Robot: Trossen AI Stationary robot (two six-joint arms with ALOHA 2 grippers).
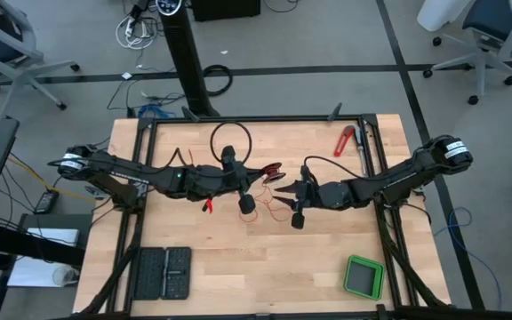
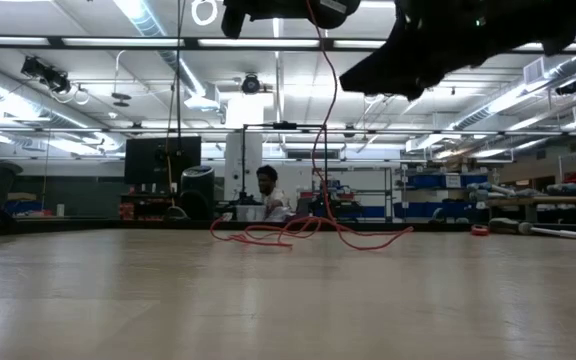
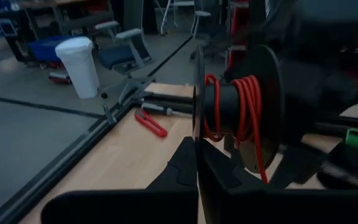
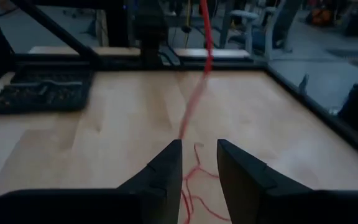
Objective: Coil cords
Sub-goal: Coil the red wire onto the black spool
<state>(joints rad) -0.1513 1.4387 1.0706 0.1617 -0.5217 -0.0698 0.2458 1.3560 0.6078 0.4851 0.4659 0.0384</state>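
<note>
The cord is a thin red wire. Part of it is wound on a dark spool (image 3: pixel 238 109), which my left gripper (image 3: pixel 197 149) holds above the table's middle (image 1: pixel 272 171). From the spool a strand (image 2: pixel 320 120) hangs down to loose loops (image 2: pixel 308 232) lying on the tabletop (image 1: pixel 269 210). My right gripper (image 4: pixel 199 144) stands open just right of the spool (image 1: pixel 284 188), raised off the table. The hanging strand (image 4: pixel 194 106) runs beyond its fingertips, and the loose loops lie below them. My left gripper pinches the rim of one of the spool's flat end discs (image 3: pixel 198 127) between its two fingers. The fingers come about level from the table's left. The spool is lifted clear, its axis lying level, and the wire trails slack from it down onto the table.
A red-handled tool (image 1: pixel 344 140) lies at the back right and a green box (image 1: pixel 364 276) at the front right. A black case (image 1: pixel 162 273) sits at the front left, and a black cable loop (image 1: pixel 230 140) lies behind the left gripper. The metal frame (image 1: pixel 256 118) borders the table.
</note>
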